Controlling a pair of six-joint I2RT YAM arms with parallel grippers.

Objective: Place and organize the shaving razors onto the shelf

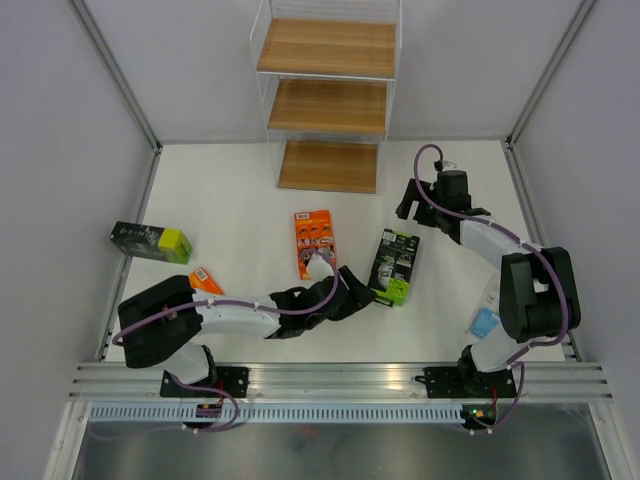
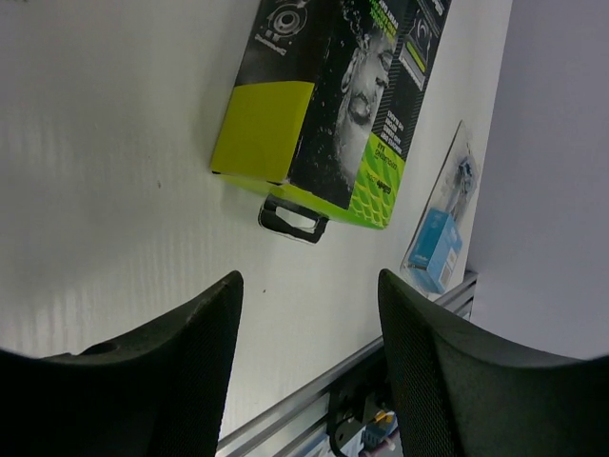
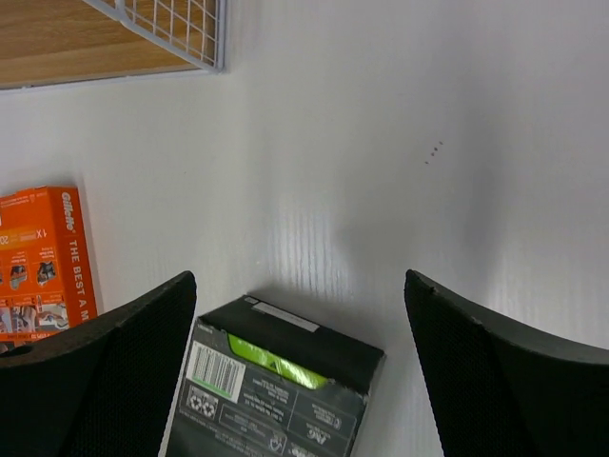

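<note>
Razor packs (image 1: 315, 243), top view: all five lie flat on the table (image 1: 240, 190) and none are on the shelf (image 1: 328, 110) yet, so the first pick looks to be the step in hand. The left green pack (image 1: 150, 242) is far left and the small orange pack (image 1: 205, 280) is by the left arm. The large orange pack (image 1: 315, 243) is centre, with the middle green pack (image 1: 395, 265) just right of it. The blue pack (image 1: 485, 320) is half hidden behind the right arm. The left arm lies low and stretched across to the right, with the left gripper (image 1: 365, 288) just beside the middle green pack's near end. The right arm reaches forward and inward, and the right gripper (image 1: 410, 208) sits between that pack and the shelf. Left wrist view: left gripper (image 2: 309, 286) fingers apart and holding nothing. The middle green pack (image 2: 324, 105) is ahead and not touched, and the blue pack (image 2: 438, 243) is beyond it near the rail (image 2: 285, 428). Right wrist view: right gripper (image 3: 300, 286) also spread wide and empty. The middle green pack (image 3: 276, 390) is low between the fingers; I cannot tell the height above it. The large orange pack (image 3: 43, 262) is at left and the shelf (image 3: 95, 38) corner at top left. Next move, my guess: both grippers go down and close on the middle green pack, one at each end, since it lies flat and offers deep sides to grip.
</note>
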